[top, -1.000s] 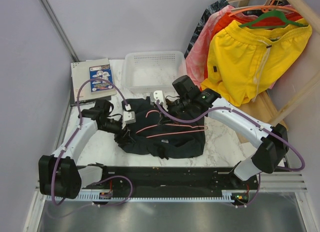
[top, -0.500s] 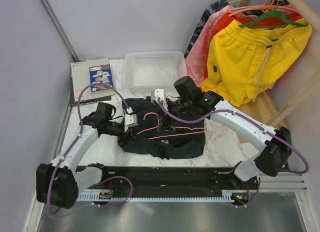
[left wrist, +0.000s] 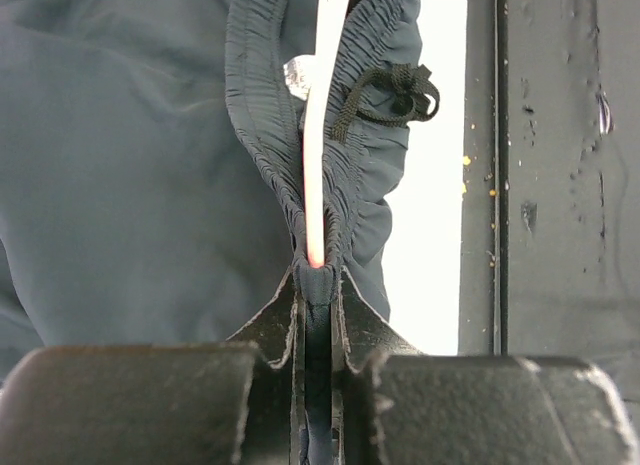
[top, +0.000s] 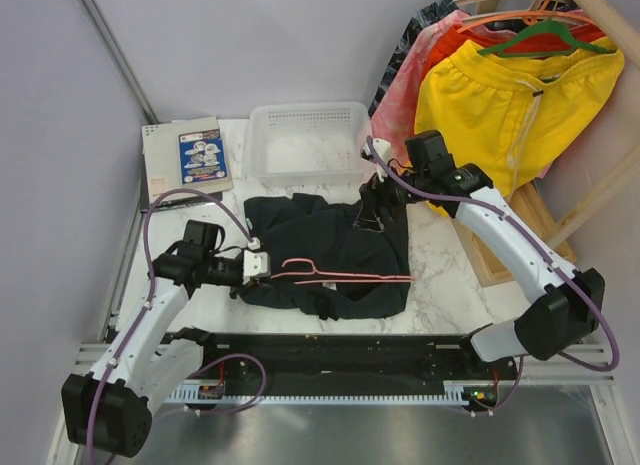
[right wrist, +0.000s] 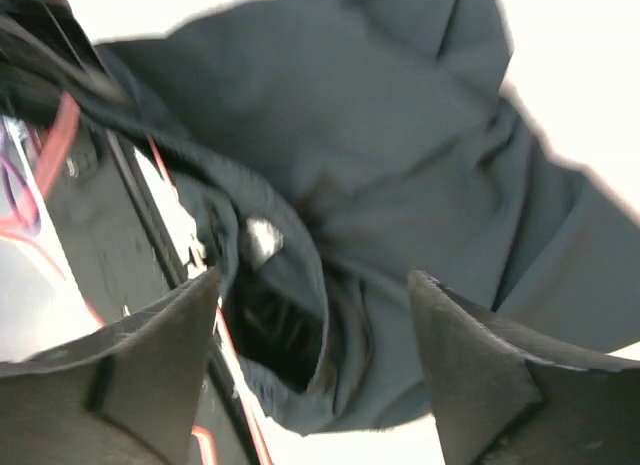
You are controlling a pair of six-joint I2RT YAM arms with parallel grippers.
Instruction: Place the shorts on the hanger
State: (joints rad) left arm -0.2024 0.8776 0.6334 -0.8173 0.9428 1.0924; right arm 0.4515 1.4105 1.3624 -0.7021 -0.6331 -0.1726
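Pink hanger (top: 345, 277) in shorts (top: 335, 240) waistband, near basket (top: 300, 150)

A: What of the hanger (top: 340, 277) shows overhead?
B: I see two pink runs and the curved hook on the shorts (top: 330, 245), nothing more. The hook lies on top of the fabric. On my left wrist feed the wire leaves the top edge, and its near end vanishes between the pressed-together fingers of my left gripper (left wrist: 318, 290).
A: Right wrist feed?
B: Smeared. White patch inside the waistband, can't tell what. Red streaks at the left edge, wire or cable, can't say. My right gripper (right wrist: 315, 280) fingers run off the bottom.
A: Rest?
B: Print on the booklet (top: 203, 153) is too small. The orange hangers (top: 500, 17) are cut by the top edge, and clothes behind the yellow shorts (top: 510, 115) are mostly covered.
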